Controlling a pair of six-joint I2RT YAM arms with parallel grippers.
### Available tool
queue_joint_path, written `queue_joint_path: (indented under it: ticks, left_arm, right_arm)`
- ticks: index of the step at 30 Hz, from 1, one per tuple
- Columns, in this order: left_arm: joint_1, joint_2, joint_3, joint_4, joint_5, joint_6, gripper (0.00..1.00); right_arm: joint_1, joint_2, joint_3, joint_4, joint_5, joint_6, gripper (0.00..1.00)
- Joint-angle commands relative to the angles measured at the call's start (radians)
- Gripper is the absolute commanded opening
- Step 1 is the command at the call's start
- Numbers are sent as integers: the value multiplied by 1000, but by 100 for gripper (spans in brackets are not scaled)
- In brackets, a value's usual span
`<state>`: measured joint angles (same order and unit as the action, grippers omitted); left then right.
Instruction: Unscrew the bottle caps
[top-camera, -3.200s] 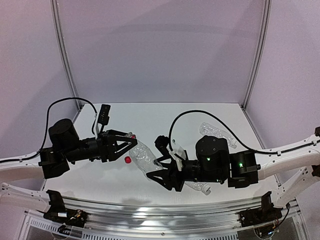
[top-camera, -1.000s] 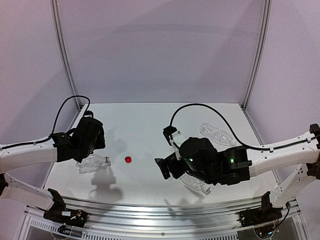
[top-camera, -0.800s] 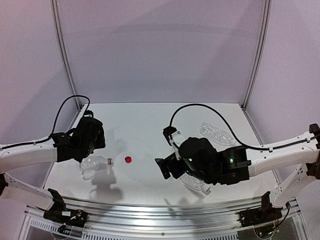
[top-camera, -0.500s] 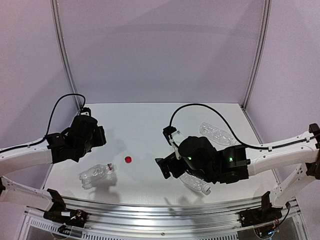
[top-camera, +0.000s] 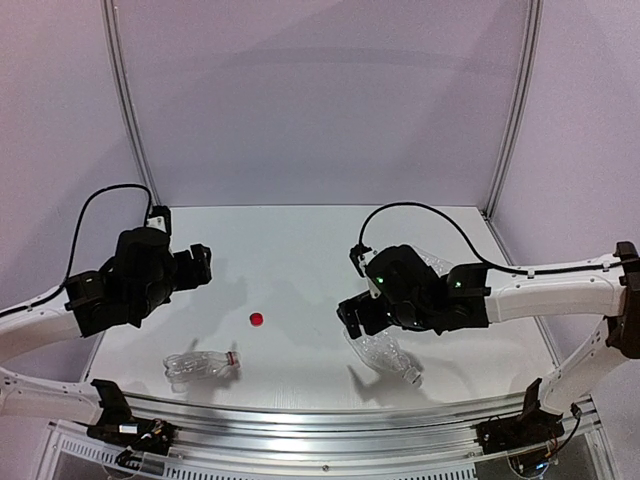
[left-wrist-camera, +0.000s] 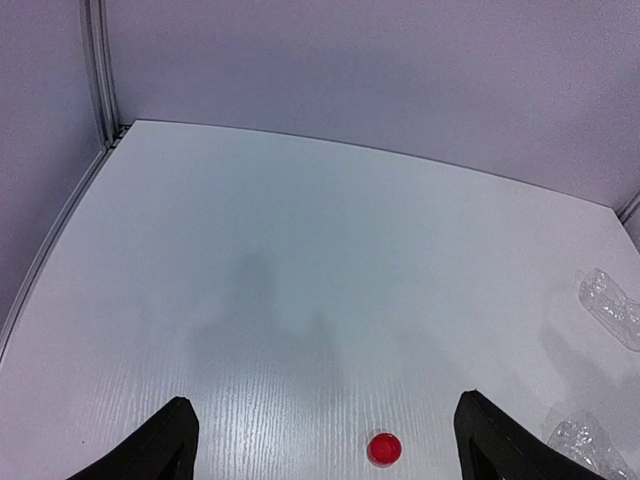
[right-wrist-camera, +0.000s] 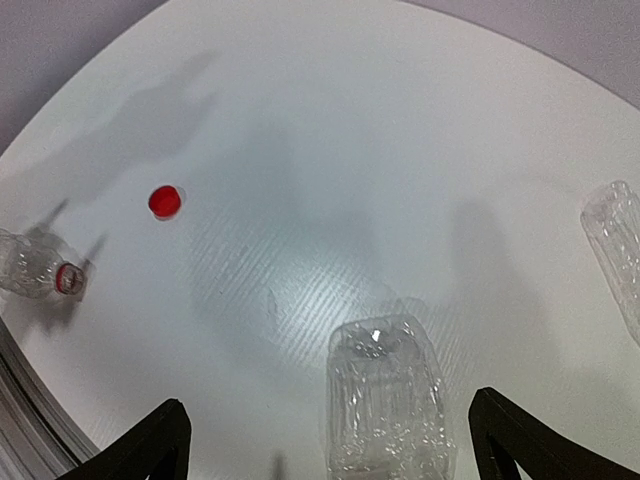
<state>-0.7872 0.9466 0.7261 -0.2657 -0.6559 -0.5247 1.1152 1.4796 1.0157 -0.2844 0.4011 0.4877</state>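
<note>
Bottle with red ring shows in right wrist view, not left; left tool and right tool gape empty.

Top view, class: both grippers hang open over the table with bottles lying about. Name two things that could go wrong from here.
The clear crinkled plastic bottle lying on its side below the open right gripper may roll or buckle when pinched. The uncapped clear bottle with a red neck ring lies near the white table's front edge and might roll off if nudged.
</note>
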Motion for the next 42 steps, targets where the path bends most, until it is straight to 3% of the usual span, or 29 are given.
queue_joint_path:
  ticks: [1,10,19,25,33,42]
  left_arm:
    - [-18,-29,2,-37,38,26,87]
    - [-44,-108,6,-60,78,37,87]
    - [-50,-145,6,-60,107,47,87]
    - [-54,-153,2,-43,140,77,87]
    - [-117,-125,-10,86,241,201,86]
    - [-285,-55,-46,251,153,475,86]
  right_arm:
    - [-36,27,-10,-145,-82,40,99]
    - [-125,-33,-243,-70,-298,61,99]
    - [-127,30,-252,-71,-342,45,99]
    - [-127,68,-243,-76,-356,17,80]
    - [-126,56,-148,-161,-344,-40,41]
    - [-85,2,20,-224,-397,-92,32]
